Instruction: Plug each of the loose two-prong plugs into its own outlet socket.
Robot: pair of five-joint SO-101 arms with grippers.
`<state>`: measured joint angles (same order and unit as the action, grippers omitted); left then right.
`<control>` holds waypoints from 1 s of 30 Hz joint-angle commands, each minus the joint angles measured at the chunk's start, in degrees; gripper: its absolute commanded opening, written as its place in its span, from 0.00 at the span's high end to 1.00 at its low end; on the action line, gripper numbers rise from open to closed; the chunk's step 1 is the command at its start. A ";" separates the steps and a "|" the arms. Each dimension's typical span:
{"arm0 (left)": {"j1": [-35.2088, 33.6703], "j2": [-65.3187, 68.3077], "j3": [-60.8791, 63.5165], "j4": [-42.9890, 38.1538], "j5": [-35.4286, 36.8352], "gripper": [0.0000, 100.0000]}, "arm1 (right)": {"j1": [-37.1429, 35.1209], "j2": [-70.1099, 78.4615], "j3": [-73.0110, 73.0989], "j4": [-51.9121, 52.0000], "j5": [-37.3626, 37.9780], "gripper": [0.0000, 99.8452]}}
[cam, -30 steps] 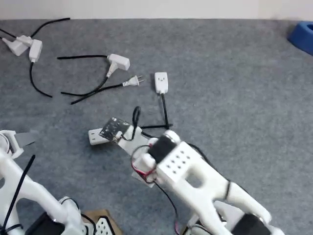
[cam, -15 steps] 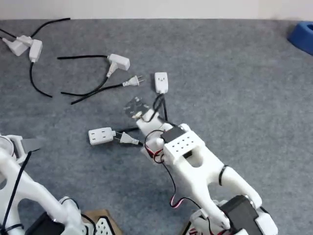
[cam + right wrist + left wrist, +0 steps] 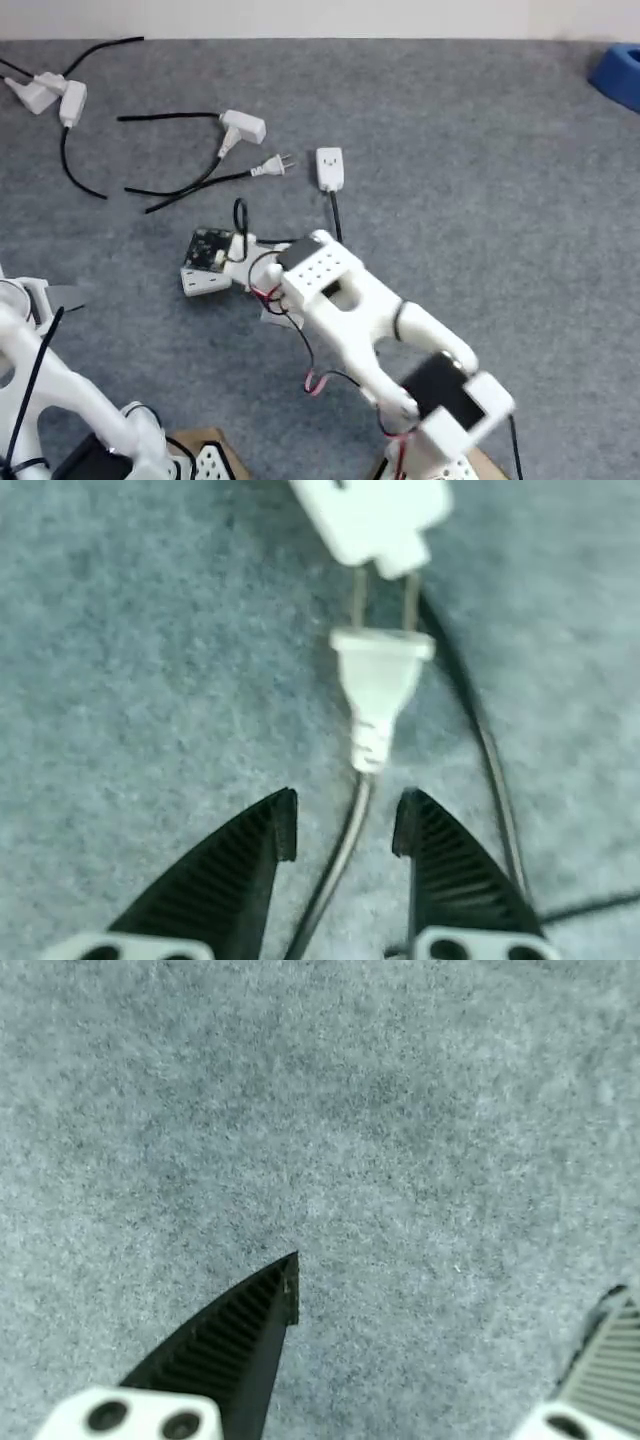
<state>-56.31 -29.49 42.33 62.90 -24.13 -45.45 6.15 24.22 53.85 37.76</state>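
A white outlet socket [image 3: 375, 515] lies on the grey carpet with a white two-prong plug [image 3: 380, 675] at its face. The prongs reach the socket and most of their length still shows. My right gripper [image 3: 345, 815] is open just behind the plug, its fingers either side of the black cord [image 3: 345, 855]. In the high view the right arm [image 3: 320, 280] covers that plug beside the same outlet [image 3: 205, 283]. Another loose plug [image 3: 270, 166] lies farther back next to a second outlet [image 3: 329, 168]. My left gripper [image 3: 455, 1280] is open over bare carpet at the left edge [image 3: 55, 295].
A white adapter with black cords [image 3: 243, 127] lies at the back, and a joined plug and outlet pair [image 3: 50, 92] sits at the far left corner. A blue object [image 3: 620, 75] is at the back right edge. Black cords trail across the carpet.
The right arm swung back toward the second outlet, then returned left over the near outlet and its plug. The left arm stayed still.
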 commanded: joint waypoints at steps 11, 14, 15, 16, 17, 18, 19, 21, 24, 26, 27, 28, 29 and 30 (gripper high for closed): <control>-1.63 -0.48 -0.40 -0.88 -3.52 0.57 | -2.07 7.69 -7.34 -4.88 1.05 0.84; -1.63 -0.48 -0.40 -0.88 -3.52 0.57 | -1.80 9.80 -8.04 -5.93 1.05 0.84; -1.63 -0.48 -0.40 -0.88 -3.52 0.57 | -1.71 10.59 -8.48 -6.29 1.05 0.84; -1.63 -0.48 -0.40 -0.88 -3.52 0.57 | -1.71 11.38 -8.84 -6.46 0.97 0.84; -1.63 -0.48 -0.40 -0.88 -3.52 0.57 | -1.71 12.18 -9.27 -6.37 0.88 0.85; -1.71 -0.48 -0.40 -0.88 -3.52 0.57 | -1.89 12.97 -9.71 -6.29 0.88 0.87; -1.71 -0.48 -0.40 -0.88 -3.52 0.57 | -1.89 13.67 -9.98 -6.29 0.79 0.92; -1.71 -0.48 -0.40 -0.88 -3.52 0.57 | -1.80 14.37 -10.51 -6.20 0.70 1.00; -1.71 -0.48 -0.40 -0.88 -3.52 0.57 | -1.80 14.37 -10.68 -4.79 0.62 0.99; -1.71 -0.48 -0.57 -0.88 -3.52 0.57 | -1.80 14.29 -10.86 -2.68 -0.62 0.99; -1.71 -0.48 -0.75 -0.88 -3.52 0.57 | -1.71 14.11 -10.95 -2.07 -2.29 0.99; -1.45 -0.57 -0.75 -0.88 -3.52 0.57 | -1.36 13.76 -11.56 -1.45 -4.04 0.99; -1.27 -0.57 -0.75 -0.88 -3.52 0.57 | -0.92 12.79 -12.00 -0.13 -5.27 0.99; -1.19 -0.57 -0.75 -0.88 -3.52 0.57 | -0.84 11.30 -12.53 1.54 -6.51 0.99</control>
<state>-57.45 -29.49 42.33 62.73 -27.03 -46.95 19.96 13.32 52.18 34.68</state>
